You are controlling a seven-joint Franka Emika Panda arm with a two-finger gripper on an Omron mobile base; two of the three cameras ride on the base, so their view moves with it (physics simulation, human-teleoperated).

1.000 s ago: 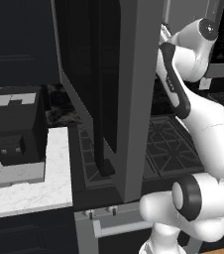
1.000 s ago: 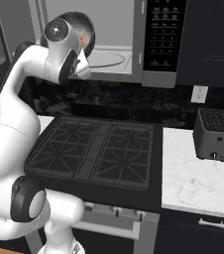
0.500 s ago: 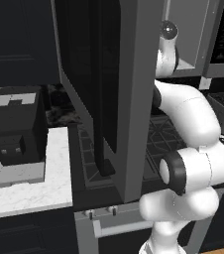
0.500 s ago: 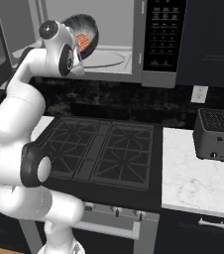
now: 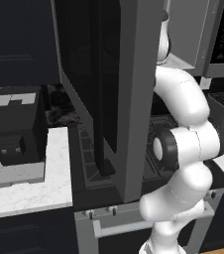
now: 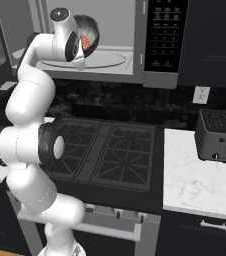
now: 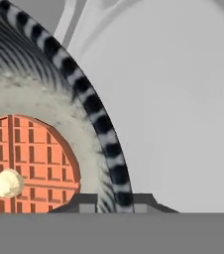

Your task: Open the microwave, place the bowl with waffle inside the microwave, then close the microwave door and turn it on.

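kitchen: stove (image 6: 110, 152), toaster (image 6: 216, 135), microwave (image 6: 150, 45)

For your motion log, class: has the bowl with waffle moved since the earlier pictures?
Yes. In the right base view the bowl with waffle has shifted right, deeper over the white turntable inside the microwave.

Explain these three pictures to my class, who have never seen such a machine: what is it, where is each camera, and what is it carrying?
It is a white robot arm in a computer-drawn kitchen. Two cameras ride behind it, left and right. The left one mostly sees the open microwave door. The right one shows the microwave above a stove, and a toaster on the counter. The third camera sits on the hand: its gripper pinches the rim of the bowl with waffle, holding it over the white turntable.
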